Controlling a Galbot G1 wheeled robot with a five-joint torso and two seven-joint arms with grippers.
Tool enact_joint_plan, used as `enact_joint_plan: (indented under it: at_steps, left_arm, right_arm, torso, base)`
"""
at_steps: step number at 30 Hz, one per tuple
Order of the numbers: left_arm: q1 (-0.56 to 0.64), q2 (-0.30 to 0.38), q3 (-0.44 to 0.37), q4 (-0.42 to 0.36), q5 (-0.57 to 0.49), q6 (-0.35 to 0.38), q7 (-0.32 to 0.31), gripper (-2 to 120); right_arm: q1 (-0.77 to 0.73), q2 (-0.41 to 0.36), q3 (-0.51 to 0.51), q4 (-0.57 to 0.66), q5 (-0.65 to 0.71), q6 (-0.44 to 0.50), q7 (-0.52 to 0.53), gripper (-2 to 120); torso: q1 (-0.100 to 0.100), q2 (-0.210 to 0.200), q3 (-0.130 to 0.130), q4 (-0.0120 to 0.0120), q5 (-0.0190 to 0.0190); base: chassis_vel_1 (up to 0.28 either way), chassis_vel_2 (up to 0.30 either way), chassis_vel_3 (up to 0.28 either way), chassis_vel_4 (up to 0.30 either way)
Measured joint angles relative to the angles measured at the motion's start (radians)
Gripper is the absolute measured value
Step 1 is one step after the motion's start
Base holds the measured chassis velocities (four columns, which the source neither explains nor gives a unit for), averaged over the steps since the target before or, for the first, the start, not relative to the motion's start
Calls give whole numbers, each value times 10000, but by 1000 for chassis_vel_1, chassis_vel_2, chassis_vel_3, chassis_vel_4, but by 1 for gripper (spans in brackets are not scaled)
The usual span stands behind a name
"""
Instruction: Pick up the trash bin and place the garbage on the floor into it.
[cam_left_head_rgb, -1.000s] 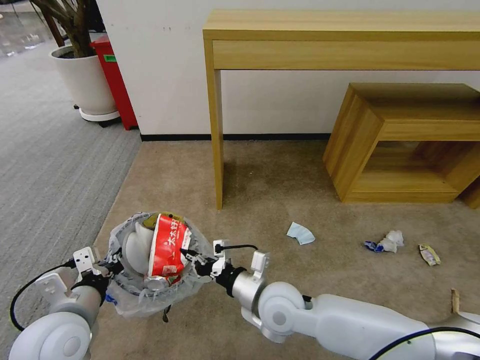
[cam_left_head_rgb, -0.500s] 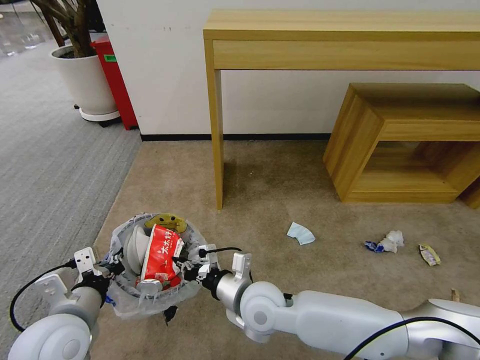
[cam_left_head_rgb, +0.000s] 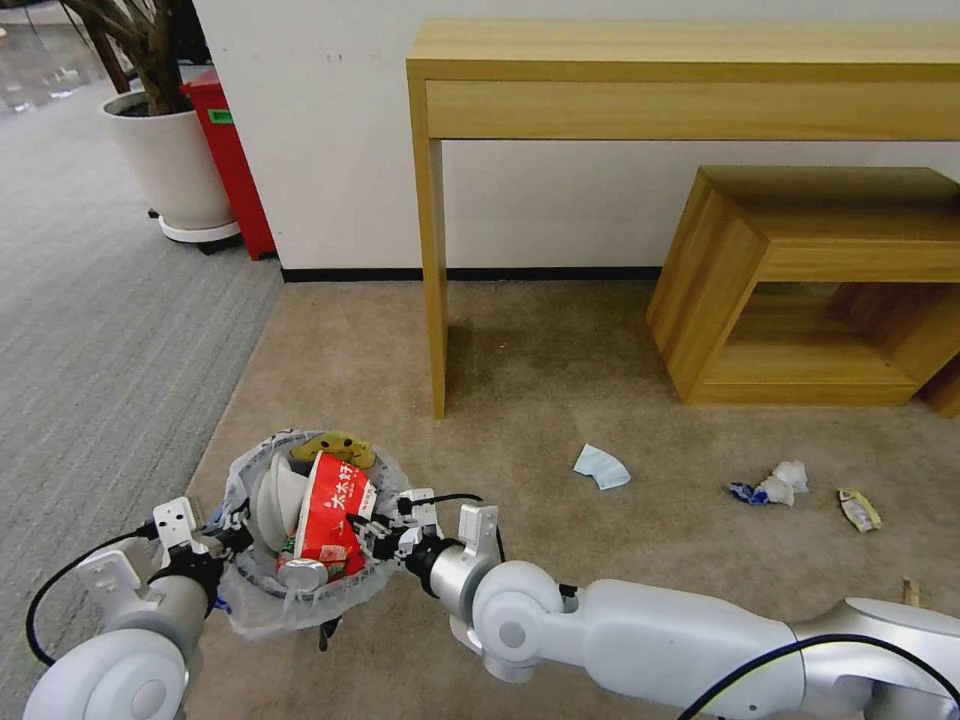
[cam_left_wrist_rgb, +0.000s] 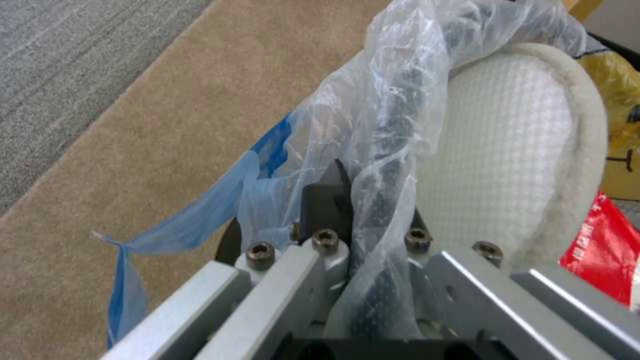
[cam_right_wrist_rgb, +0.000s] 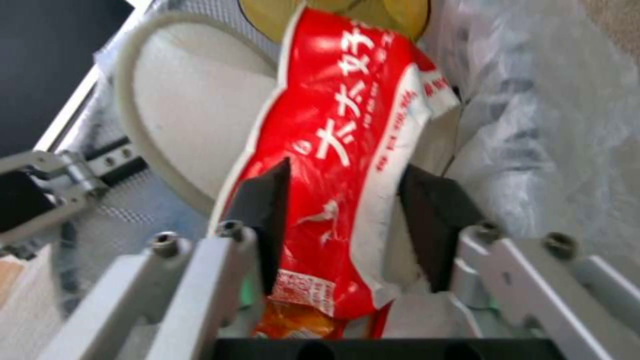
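The trash bin (cam_left_head_rgb: 250, 590), lined with a clear crinkly bag (cam_left_wrist_rgb: 387, 100), hangs just above the beige floor (cam_left_head_rgb: 560, 380). My left gripper (cam_left_head_rgb: 225, 540) is shut on its rim (cam_left_wrist_rgb: 373, 150). Inside stand a white slipper (cam_right_wrist_rgb: 193, 115) and a red wrapper (cam_left_head_rgb: 330, 510). My right gripper (cam_left_head_rgb: 368, 527) reaches over the bin's opposite rim, open, with the red wrapper (cam_right_wrist_rgb: 340, 150) between its spread fingers (cam_right_wrist_rgb: 267, 210). More garbage lies on the carpet: a light-blue face mask, crumpled paper (cam_left_head_rgb: 772, 484), a small wrapper (cam_left_head_rgb: 859, 509) and a wooden stick (cam_left_head_rgb: 910, 592).
A tall wooden table (cam_left_head_rgb: 430, 250) stands against the wall, its leg just beyond the bin. A low wooden cabinet (cam_left_head_rgb: 800, 280) sits to its right. A white plant pot (cam_left_head_rgb: 170, 160) and a red bin (cam_left_head_rgb: 232, 160) stand at the back left, beside grey ribbed carpet (cam_left_head_rgb: 90, 330).
My right arm has shifted left and lowered the red wrapper from above the rim down into the bin. The left gripper and the bin have barely moved.
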Motion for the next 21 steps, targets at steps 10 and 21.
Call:
enact_joint_plan:
  at_steps: [10,21]
  left_arm:
    - [13,23,20,44,36,9,-27,1]
    - [20,57,23,68,0,161,-57,1]
  right_arm:
    - [66,-84,267,246,-152,100,-34,84]
    - [53,16,1061,438,-190,352,-390,100]
  torso:
    - [0,0,0,1,0]
    - [0,0,0,1,0]
  base:
    - [0,0,0,0]
    - [0,0,0,0]
